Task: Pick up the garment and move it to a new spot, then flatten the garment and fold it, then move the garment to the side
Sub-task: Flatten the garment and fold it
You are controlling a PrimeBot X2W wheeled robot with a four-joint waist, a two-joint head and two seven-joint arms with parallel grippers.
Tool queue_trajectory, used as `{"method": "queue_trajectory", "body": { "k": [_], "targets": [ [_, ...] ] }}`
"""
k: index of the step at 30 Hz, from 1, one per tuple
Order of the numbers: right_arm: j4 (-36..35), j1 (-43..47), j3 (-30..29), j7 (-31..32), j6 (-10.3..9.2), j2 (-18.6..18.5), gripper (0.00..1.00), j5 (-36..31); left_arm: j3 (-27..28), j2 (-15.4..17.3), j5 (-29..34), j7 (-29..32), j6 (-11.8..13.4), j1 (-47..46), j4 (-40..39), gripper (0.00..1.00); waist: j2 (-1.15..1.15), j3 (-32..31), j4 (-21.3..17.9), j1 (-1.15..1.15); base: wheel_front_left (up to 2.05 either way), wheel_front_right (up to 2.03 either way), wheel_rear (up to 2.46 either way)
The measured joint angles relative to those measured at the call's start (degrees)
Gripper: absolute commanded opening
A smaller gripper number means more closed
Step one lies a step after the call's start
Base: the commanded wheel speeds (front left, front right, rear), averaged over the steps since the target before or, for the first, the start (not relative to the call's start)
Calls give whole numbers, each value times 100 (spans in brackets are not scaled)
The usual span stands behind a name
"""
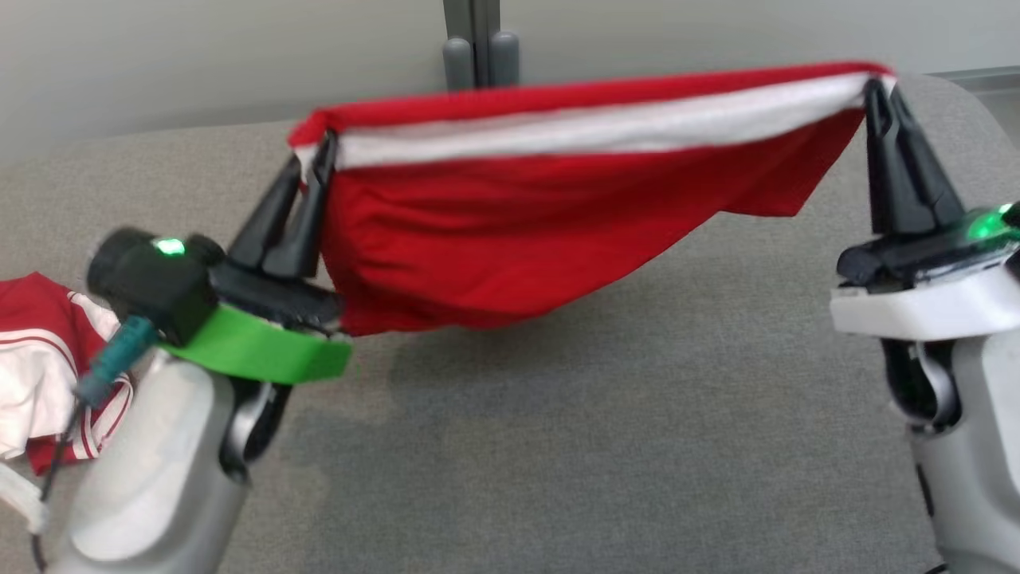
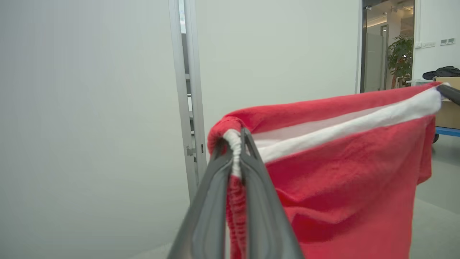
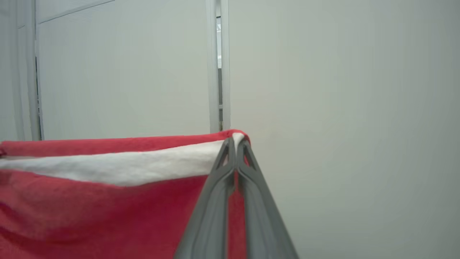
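**A:** While the red fleece garment with the white band (image 1: 558, 231) hung between your arms, where exactly was it?

**B:** It was in the air above the grey fabric-covered table (image 1: 558, 446), stretched out by its top edge. The lower hem sagged towards my left and, as far as I could judge, hung just clear of the surface. My left gripper (image 1: 315, 171) was clamped on one top corner. My right gripper (image 1: 880, 84) was pinched together on the other.

**A:** What did the step ask of you?

**B:** I took it for the carry to a new spot. The arms should travel level and evenly spread, so that the band ran taut but the cloth did not drag out of the fingertips. The hem should go down first, so that the cloth laid itself flat. I also meant to steer wide of the crumpled red-and-white striped garment (image 1: 40, 359) beside my left forearm.

**A:** Any containers?

**B:** There was one brown cardboard box (image 2: 447, 111), to the right of the doorway in the left wrist view. A dark bundle (image 2: 442, 73) lay on top of it. What was inside the box I could not tell.
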Motion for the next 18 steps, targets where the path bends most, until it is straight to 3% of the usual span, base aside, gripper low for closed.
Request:
{"method": "queue_trajectory", "body": {
  "k": [4,8,15,18],
  "targets": [
    [-57,-811,163,4,0,-553,0,27,-112,368,-448,212,-1,-972,14,0,0,24,-65,0,0,0,0],
    [254,-1827,369,255,0,-943,0,-12,-199,482,-723,472,-1,-1784,138,0,0,181,-105,0,0,0,0],
    [1352,-3303,692,372,1,-923,0,-263,-178,450,-836,491,-3,-2700,865,0,0,662,-184,0,0,0,0],
    [1792,-3971,539,202,1,-744,0,-491,-147,552,-486,194,-4,-3296,1045,0,0,909,-231,0,0,0,0]
  ]
}}
